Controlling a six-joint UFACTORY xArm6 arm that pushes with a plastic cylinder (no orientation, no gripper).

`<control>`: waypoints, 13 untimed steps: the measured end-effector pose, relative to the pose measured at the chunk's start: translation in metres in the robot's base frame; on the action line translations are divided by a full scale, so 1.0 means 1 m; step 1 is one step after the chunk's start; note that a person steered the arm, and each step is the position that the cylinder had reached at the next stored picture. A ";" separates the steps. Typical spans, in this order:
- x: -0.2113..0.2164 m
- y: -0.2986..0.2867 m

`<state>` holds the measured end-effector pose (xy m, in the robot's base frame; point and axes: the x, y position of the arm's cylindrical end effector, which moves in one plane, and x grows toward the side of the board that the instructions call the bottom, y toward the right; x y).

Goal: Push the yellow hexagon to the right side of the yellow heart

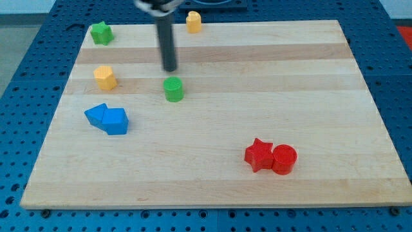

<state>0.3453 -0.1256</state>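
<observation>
Yellow hexagon (104,77), my tip (170,69) right

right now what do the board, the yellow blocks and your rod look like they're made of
The board looks like pale wood: lengthwise planks with grain lines and a matte finish. The yellow hexagon and yellow heart look like moulded plastic or painted wood; their flat, even colour leaves that open. My tip, just behind the green cylinder, ends a dark rod with a faint sheen, probably metal or plastic.
</observation>
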 end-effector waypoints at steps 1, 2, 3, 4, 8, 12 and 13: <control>0.004 -0.072; 0.004 -0.122; -0.018 -0.160; 0.003 -0.179; -0.047 -0.038; -0.040 0.050; -0.059 0.112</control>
<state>0.2863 -0.0140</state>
